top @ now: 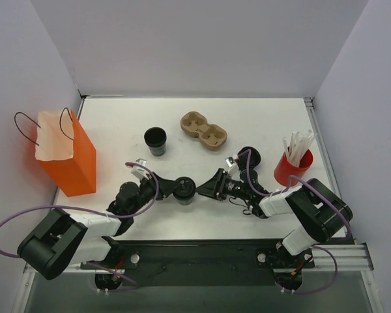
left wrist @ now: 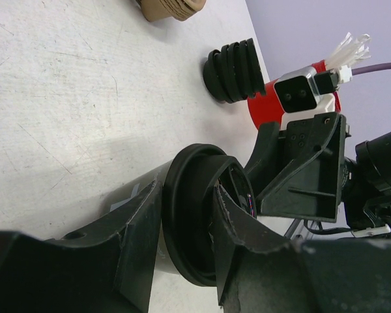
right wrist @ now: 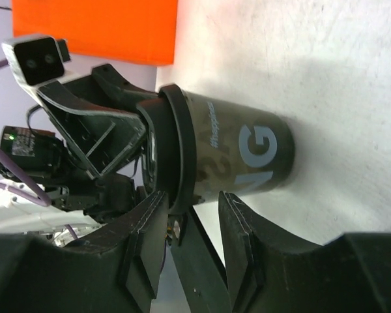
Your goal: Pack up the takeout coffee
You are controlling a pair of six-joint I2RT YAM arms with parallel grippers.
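The takeout coffee [top: 184, 190], a black paper cup with a black lid, stands on the table between my two arms. My left gripper [top: 173, 190] is part open around it: in the left wrist view its fingers [left wrist: 133, 241] are at the cup's top, on both sides of the lid rim [left wrist: 189, 215]. My right gripper [top: 205, 187] faces it from the other side and is open. In the right wrist view the cup [right wrist: 241, 150] lies just beyond the right gripper [right wrist: 194, 199], whose fingertips do not clasp it. The orange bag [top: 72, 163] stands open at the left.
A lidless black cup [top: 155, 140] and a cardboard cup carrier [top: 203, 129] sit further back. A stack of black lids [top: 249, 156] lies right of the right gripper. Beside it stands a red cup of white straws [top: 293, 166].
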